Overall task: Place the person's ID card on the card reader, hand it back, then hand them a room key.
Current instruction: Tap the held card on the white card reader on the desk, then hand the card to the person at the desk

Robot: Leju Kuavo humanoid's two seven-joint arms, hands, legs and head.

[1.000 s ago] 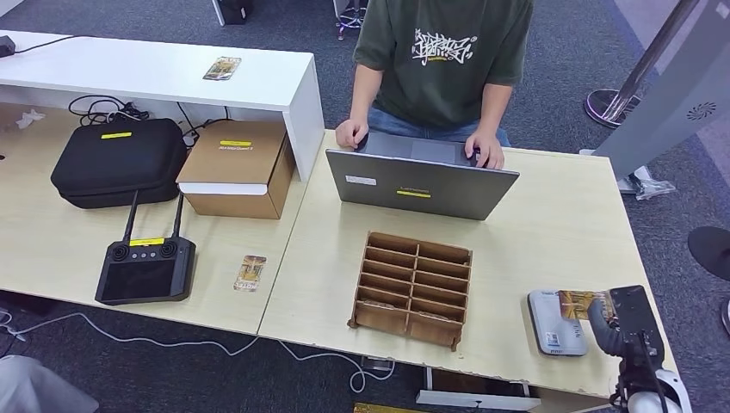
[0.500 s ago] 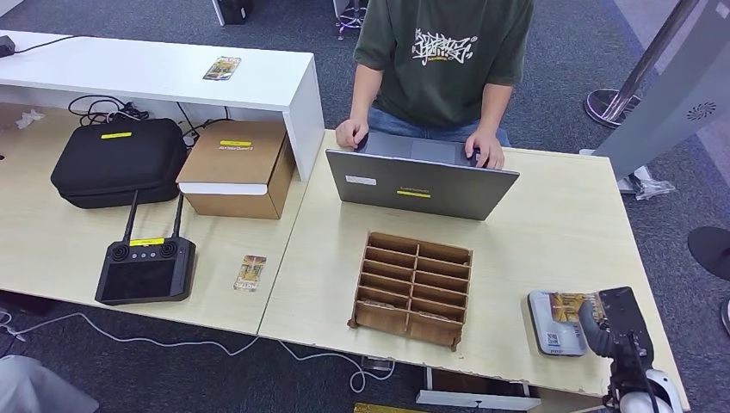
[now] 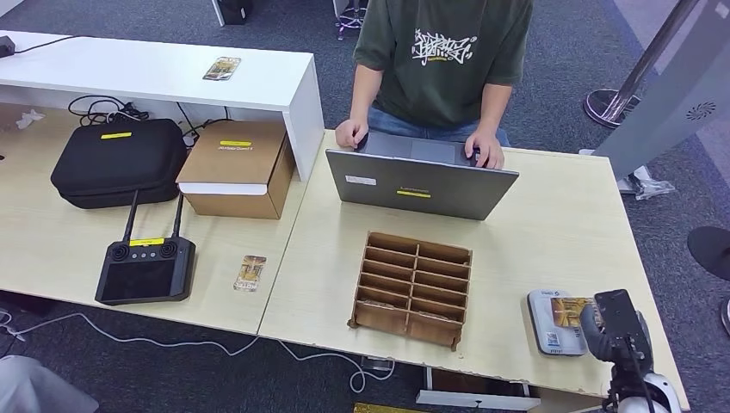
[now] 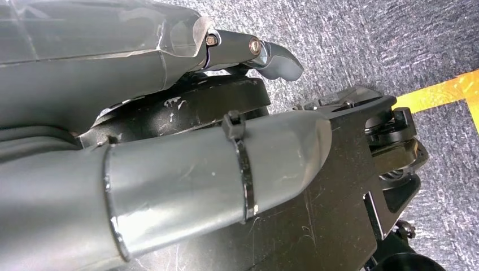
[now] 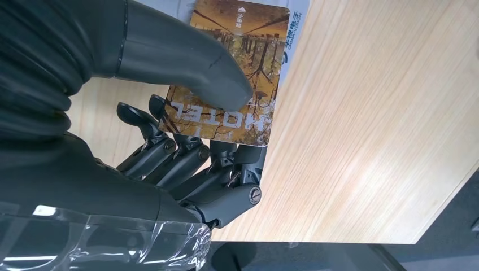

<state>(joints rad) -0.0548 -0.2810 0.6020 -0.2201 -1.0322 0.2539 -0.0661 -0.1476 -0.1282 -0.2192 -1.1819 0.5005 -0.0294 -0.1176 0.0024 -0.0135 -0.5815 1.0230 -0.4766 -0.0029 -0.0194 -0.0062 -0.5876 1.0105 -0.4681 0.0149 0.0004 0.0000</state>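
Observation:
A card (image 3: 570, 310) with a brown and gold picture and the word HOTEL lies low over the white card reader (image 3: 549, 331) at the table's front right. My right hand (image 3: 613, 323) holds it. In the right wrist view the thumb (image 5: 186, 65) presses on top of the card (image 5: 251, 62) and the fingers (image 5: 186, 164) curl beneath it, with the reader's (image 5: 297, 22) edge showing past the card. Whether the card touches the reader I cannot tell. My left hand (image 4: 169, 113) hangs over grey carpet, holding nothing, its fingers apart.
A person (image 3: 443, 60) types on a grey laptop (image 3: 419, 185) across the table. A wooden slotted tray (image 3: 413, 288) sits mid-table. Two more cards lie on the left table (image 3: 250, 273) and the white shelf (image 3: 222, 68). A black controller (image 3: 145, 268), black case (image 3: 120, 159) and cardboard box (image 3: 234, 168) stand left.
My right hand has barely moved, keeping the card over the reader. The person and the other things have not moved.

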